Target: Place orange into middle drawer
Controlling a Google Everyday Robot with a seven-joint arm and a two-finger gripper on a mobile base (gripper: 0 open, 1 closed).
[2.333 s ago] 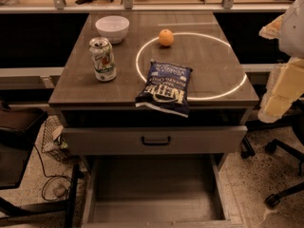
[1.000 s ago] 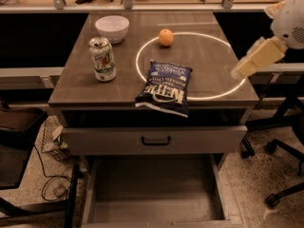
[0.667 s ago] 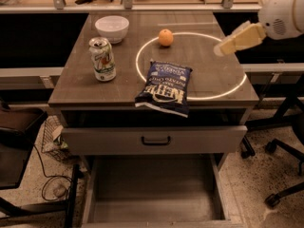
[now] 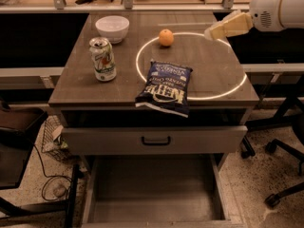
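Observation:
The orange (image 4: 166, 37) sits on the brown tabletop toward the back, on the edge of a ring of light. The middle drawer (image 4: 152, 194) is pulled open at the bottom of the cabinet, and its grey floor is bare. My gripper (image 4: 211, 33) comes in from the upper right on a white arm. It hovers above the table to the right of the orange, apart from it. It holds nothing that I can see.
A white bowl (image 4: 112, 28) stands at the back left, a soda can (image 4: 102, 59) in front of it. A dark blue chip bag (image 4: 166, 86) lies near the front edge. The upper drawer front (image 4: 156, 139) with its black handle is shut. Chair bases stand at the right.
My arm has swung up and leftward from the table's right side, bringing the gripper over the table toward the orange. Nothing on the table has moved.

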